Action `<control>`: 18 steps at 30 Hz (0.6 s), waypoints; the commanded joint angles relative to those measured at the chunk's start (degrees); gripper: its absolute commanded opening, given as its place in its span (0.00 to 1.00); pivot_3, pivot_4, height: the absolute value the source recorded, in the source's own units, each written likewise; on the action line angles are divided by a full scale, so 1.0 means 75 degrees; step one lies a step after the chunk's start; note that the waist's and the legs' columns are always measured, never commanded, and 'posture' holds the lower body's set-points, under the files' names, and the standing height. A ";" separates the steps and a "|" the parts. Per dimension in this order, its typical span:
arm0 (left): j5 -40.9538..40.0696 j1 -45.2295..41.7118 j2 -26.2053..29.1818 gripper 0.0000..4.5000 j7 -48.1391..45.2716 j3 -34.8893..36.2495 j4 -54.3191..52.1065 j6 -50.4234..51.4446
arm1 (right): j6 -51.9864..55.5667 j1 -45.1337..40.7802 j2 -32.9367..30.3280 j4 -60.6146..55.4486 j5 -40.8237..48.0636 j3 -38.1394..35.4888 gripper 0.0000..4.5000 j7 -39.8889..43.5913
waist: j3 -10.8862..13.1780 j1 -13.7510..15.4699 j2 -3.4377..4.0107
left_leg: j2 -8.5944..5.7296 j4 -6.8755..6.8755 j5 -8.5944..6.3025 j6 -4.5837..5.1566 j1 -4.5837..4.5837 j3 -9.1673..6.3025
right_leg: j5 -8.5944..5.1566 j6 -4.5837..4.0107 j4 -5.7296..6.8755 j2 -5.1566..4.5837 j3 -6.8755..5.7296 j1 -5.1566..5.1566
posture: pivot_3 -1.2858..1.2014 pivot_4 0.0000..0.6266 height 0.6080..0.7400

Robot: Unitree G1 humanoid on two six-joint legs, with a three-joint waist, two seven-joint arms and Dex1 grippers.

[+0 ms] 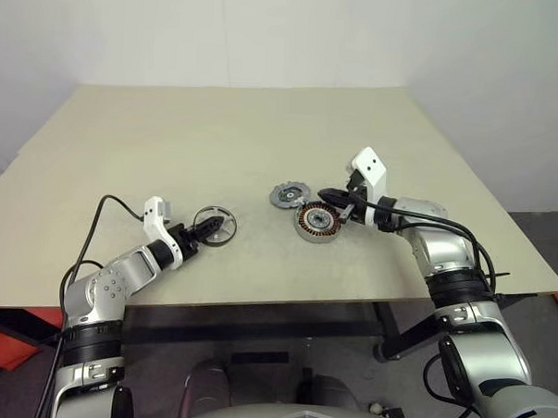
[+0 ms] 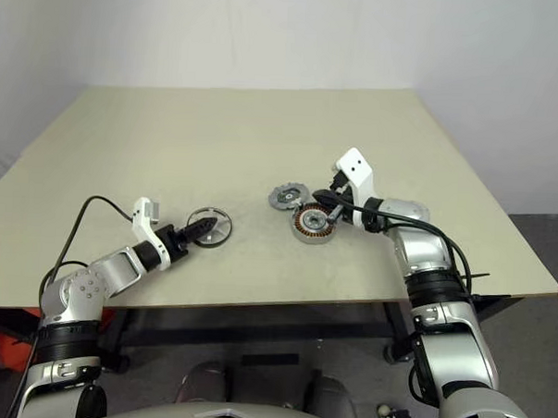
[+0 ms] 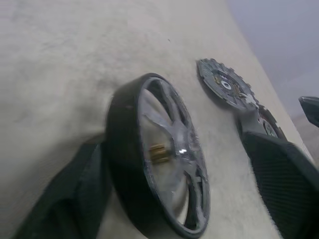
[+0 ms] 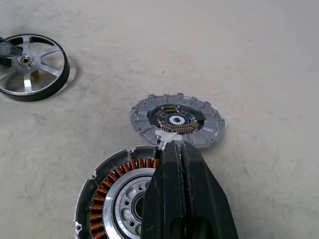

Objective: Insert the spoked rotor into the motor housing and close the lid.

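Flat silver five-spoked metal rotor (image 1: pixel 213 226) lies tilted on the beige tabletop (image 1: pixel 217 132), hub axis slanted, at 9 o'clock of the round copper-wound motor housing (image 1: pixel 316 221), well apart from it. Left gripper (image 1: pixel 222 229), fingers parted, straddles the rotor's near rim; a firm grip cannot be confirmed. Dark grey notched lid (image 1: pixel 290 195) lies just beside the housing at 11 o'clock. Right gripper (image 1: pixel 326 194), fingers pressed together and empty, hovers over the housing. Open tabletop surrounds all three parts.

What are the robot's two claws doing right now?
Left gripper: open, one finger on each side of the spoked wheel's rim, not shut on it.
Right gripper: shut, holding nothing, over the motor cup.
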 commanded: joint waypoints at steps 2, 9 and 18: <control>-0.0251 0.0047 -0.0042 0.49 0.0075 0.0072 -0.0074 0.0238 | -0.0029 -0.0171 -0.0093 -0.0345 0.0100 -0.0217 0.00 -0.0097 | 0.0000 -0.0006 0.0000 | 0.0002 -0.0001 0.0000 0.0001 0.0000 0.0000 | 0.0000 0.0000 -0.0001 0.0001 -0.0001 -0.0001 | 0.52 0.00 1.00; -0.0536 0.0172 -0.0041 0.35 0.0048 0.0182 -0.0328 0.0343 | -0.0099 -0.0278 -0.0051 -0.0140 0.0019 -0.0145 0.00 -0.0201 | 0.0001 -0.0014 -0.0001 | 0.0002 -0.0002 -0.0001 0.0002 -0.0001 -0.0001 | 0.0000 0.0000 -0.0005 0.0001 -0.0003 -0.0001 | 0.52 0.00 1.00; -0.1080 0.0067 -0.0321 0.32 0.0028 0.0455 -0.0348 0.0293 | -0.0151 -0.0498 -0.0060 0.0291 -0.0138 -0.0244 0.00 -0.0669 | 0.0001 -0.0016 -0.0001 | 0.0002 -0.0002 -0.0001 0.0002 -0.0002 -0.0001 | 0.0000 0.0000 -0.0007 0.0002 -0.0003 -0.0001 | 0.52 0.00 1.00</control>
